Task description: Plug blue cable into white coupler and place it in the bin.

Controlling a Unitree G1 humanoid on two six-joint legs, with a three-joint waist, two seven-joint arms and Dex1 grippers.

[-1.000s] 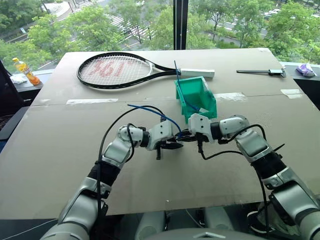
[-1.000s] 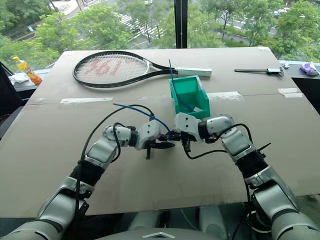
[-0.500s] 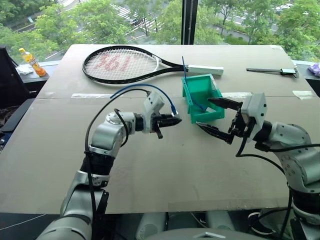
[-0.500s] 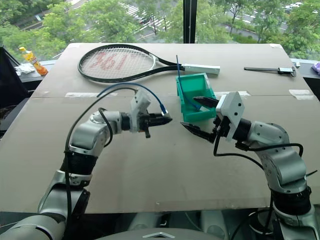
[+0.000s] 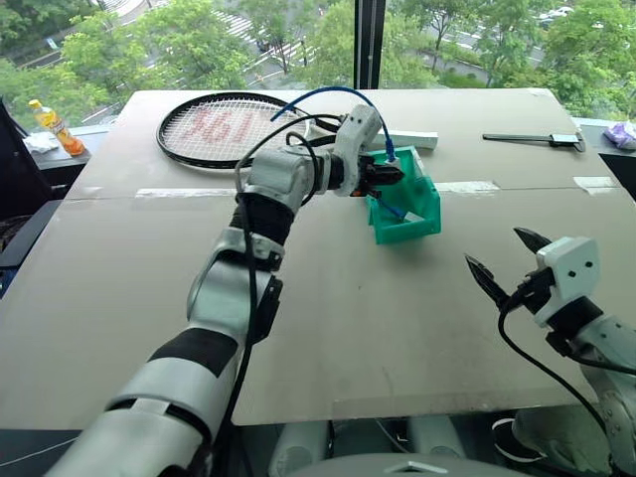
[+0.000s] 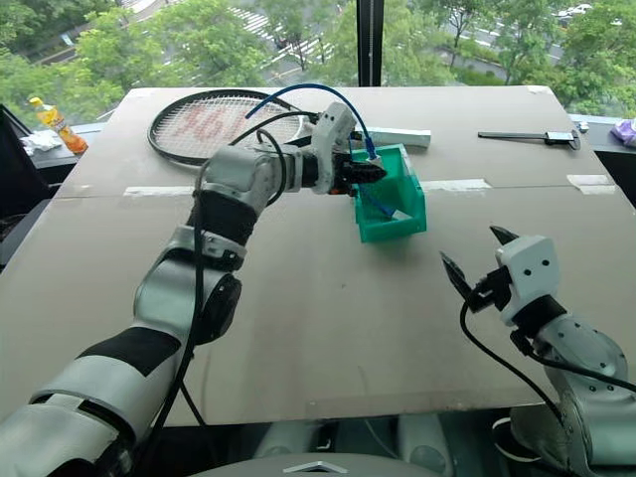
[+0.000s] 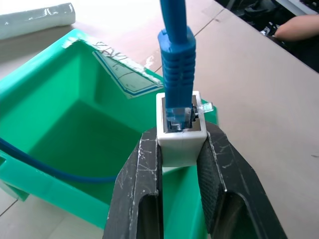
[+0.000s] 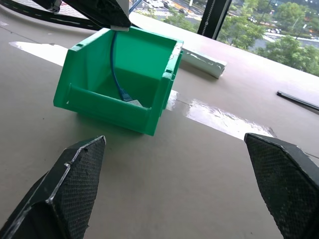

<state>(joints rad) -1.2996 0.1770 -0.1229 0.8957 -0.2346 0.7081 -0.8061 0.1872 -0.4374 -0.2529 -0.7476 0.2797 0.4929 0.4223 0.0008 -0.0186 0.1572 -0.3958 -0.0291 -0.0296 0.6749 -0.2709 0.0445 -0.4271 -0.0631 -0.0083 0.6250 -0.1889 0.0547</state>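
The plugging looks done, and the step in hand is the placing: in the left wrist view the blue cable (image 7: 177, 64) has its plug seated in the socket of the white coupler (image 7: 182, 133), and the left gripper (image 5: 390, 176) hangs over the bin (image 5: 422, 204) with that coupler clamped between its two black fingers (image 7: 139, 189). The coupler sits above the bin's open top, near its rear wall, not yet inside. From it the cable rises in an arc over the gripper. A second blue cable (image 8: 116, 69) already lies inside the bin, one end on the floor.

The next move seems to call for lowering the coupler into the bin's mouth and then parting the fingers, so that the coupler and the trailing cable drop inside and do not catch on the rim. The cable's free loop could hang outside and may need a nudge.

The right gripper (image 5: 499, 263) stands on the near side of the bin, well apart from it, its fingers spread wide and holding nothing.
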